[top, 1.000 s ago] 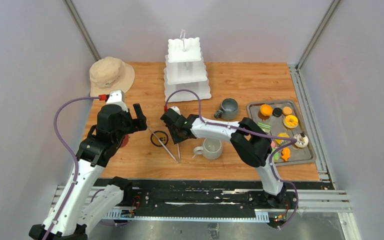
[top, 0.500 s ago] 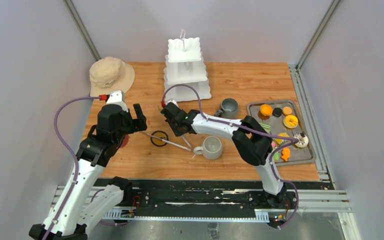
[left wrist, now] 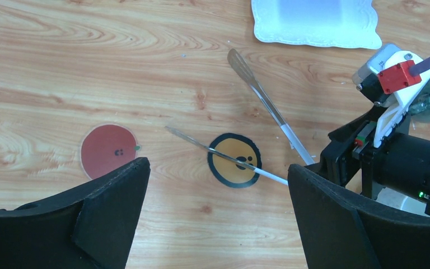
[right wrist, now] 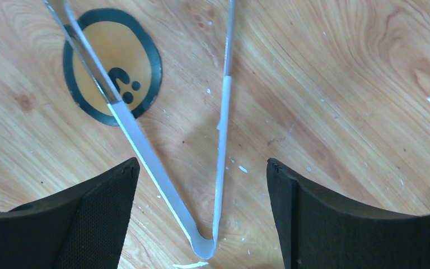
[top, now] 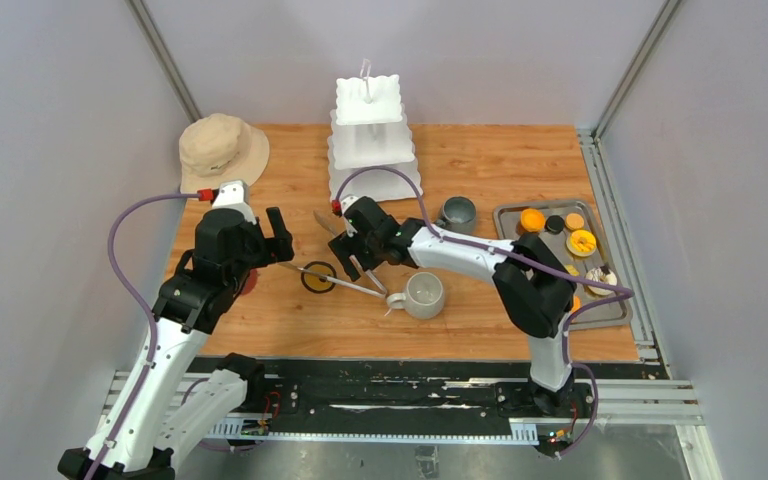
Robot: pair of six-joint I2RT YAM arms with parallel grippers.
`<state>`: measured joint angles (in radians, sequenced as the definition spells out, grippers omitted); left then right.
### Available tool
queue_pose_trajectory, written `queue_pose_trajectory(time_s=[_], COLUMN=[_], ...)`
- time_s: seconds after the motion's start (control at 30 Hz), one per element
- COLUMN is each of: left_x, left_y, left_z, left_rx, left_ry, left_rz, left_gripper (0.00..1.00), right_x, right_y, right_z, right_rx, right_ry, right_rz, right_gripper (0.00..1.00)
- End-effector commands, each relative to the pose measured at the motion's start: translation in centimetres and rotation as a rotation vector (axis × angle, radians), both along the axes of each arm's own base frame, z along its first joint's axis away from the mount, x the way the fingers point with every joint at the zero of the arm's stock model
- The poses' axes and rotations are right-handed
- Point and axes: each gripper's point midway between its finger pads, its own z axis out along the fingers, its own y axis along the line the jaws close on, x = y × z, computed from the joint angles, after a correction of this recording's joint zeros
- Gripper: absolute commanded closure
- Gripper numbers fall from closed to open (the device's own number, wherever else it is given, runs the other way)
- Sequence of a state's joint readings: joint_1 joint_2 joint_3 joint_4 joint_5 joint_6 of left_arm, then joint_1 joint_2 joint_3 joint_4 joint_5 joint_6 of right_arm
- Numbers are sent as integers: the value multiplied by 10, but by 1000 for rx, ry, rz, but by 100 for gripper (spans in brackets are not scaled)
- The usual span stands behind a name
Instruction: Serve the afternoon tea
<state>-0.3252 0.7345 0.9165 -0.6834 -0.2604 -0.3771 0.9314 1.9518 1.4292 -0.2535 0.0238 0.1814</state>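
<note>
Toy pastries [top: 580, 242], among them yellow and orange pieces, lie in a steel tray [top: 508, 215] at the right edge of the worktop [top: 480, 160]. None of them is on the white three-tier stand [top: 370, 140], which stands at the far middle with its tiers bare.

At the far left corner lies a beige bucket hat [top: 222, 148]. Nearer, the left pincer [top: 282, 240] hangs above the wood with its jaws wide apart and nothing between them. Its wrist view shows a flat red disc [left wrist: 108, 150] on the worktop below. To the right of that is an orange disc with a black ring [left wrist: 234, 167].

A pair of metal tongs [top: 345, 285] lies spread in a V. One arm crosses the orange disc and the other points to the far left. The hinge end is toward the near right, just beside the near mug.

The right pincer [top: 348, 252] is over that hinge end with its jaws apart. In its wrist view the two arms of the tongs [right wrist: 222, 123] meet between the black fingers [right wrist: 98, 207], and neither finger visibly touches them.

A pale grey mug [top: 423, 295] stands upright near the front with its handle to the left. A darker grey mug [top: 456, 215] stands farther back, between the stand and the tray.
</note>
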Motion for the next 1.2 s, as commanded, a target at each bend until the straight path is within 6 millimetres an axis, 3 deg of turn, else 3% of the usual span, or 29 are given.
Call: queue_pose_trajectory(time_s=[0.0,0.2,0.3,0.53,0.77,1.03,1.17], left_x=[3,3,3,4,6,8,8], left_y=[1,0,-1,1,-4,-8,-9], left_z=[10,9,8,10,6,5,2], left_rx=[-11,-22,-22,-6,-23,-32,-35], left_ry=[-44,-48,-48,-52,-42,-41,-36], left_rz=[17,14,10,16,-1,-15,-17], left_gripper=[2,2,2,2,2,2,2], right_x=[-7,-8,-7,-19,-19,-11,-14], right_y=[10,19,19,24,11,-24,-17], right_z=[-1,-8,-23,-34,-47,-56,-56], right_rx=[39,14,-13,-35,-84,-118,-77], right_ry=[-5,-38,-28,-12,-12,7,27], right_rz=[91,130,140,205,159,29,83], right_gripper=[17,15,15,14,14,13,13])
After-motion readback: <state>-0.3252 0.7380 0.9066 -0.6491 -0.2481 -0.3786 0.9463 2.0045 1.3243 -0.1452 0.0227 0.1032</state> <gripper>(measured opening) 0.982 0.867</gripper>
